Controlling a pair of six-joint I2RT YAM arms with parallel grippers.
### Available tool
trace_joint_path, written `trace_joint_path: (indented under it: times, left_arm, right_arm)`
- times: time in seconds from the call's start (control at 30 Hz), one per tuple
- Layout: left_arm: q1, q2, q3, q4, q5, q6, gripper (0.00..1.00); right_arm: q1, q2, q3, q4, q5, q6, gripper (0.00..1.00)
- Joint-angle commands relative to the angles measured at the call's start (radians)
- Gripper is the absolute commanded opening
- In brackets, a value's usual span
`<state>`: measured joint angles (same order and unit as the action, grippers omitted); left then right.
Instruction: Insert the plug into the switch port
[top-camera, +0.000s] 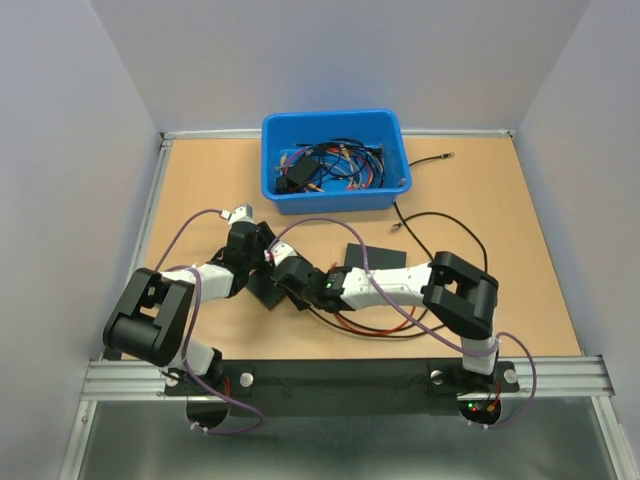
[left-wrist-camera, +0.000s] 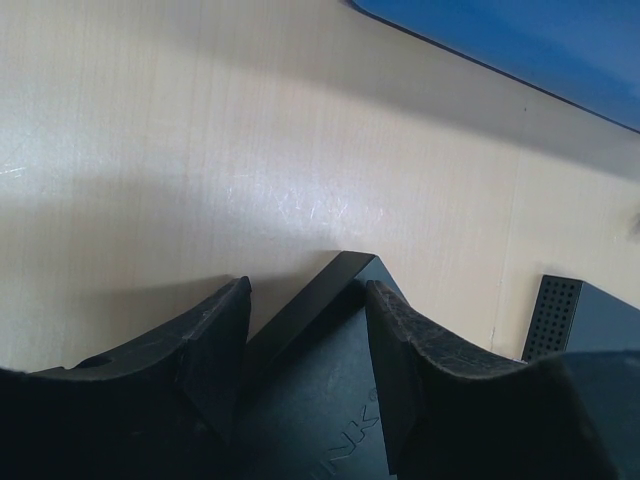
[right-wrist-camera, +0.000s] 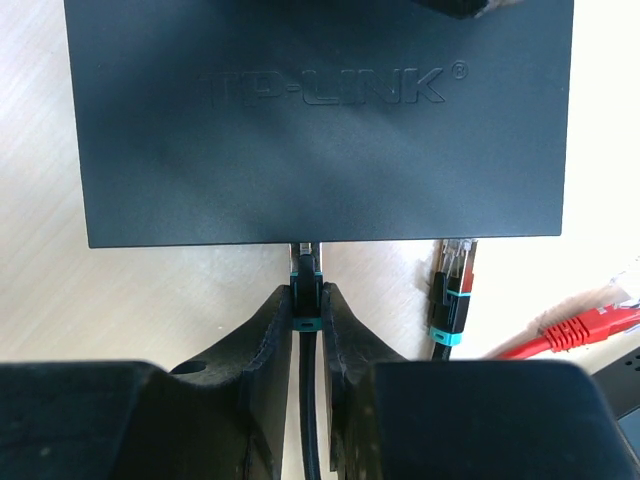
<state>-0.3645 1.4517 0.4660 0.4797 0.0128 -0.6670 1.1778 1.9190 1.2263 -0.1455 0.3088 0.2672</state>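
Blue bin (top-camera: 330, 198) is sitting at 12 o'clock on the wooden tabletop (top-camera: 520, 270), holding a tangle of cables (top-camera: 340, 165). A loose black cable (top-camera: 432, 158) is lying just beside the bin at 3 o'clock. A black box with a perforated side (left-wrist-camera: 558, 312) is resting near table centre. A teal-collared black-cable plug (right-wrist-camera: 452, 300) is lying flat on the wood.

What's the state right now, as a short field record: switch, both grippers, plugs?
switch: tilted up off table, logo up
right gripper: shut on black-cable plug, tip at switch's edge
red plug: loose on table, not held
spare black plug: lying beside the held one
left gripper: astride switch corner; grip unclear
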Motion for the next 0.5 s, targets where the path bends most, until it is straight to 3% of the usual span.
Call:
trace_joint_path:
  times: [0.0,0.47]
  left_arm:
    - [-0.031,0.033,-0.036,-0.15,0.108,-0.039,0.58]
    - [-0.039,0.026,-0.04,-0.148,0.101,-0.039,0.57]
  right_arm:
    - [-0.014,0.0,0.119,0.251,0.095,-0.02,0.0]
    - [-0.056,0.054,0.14,0.261,0.099,-0.002,0.0]
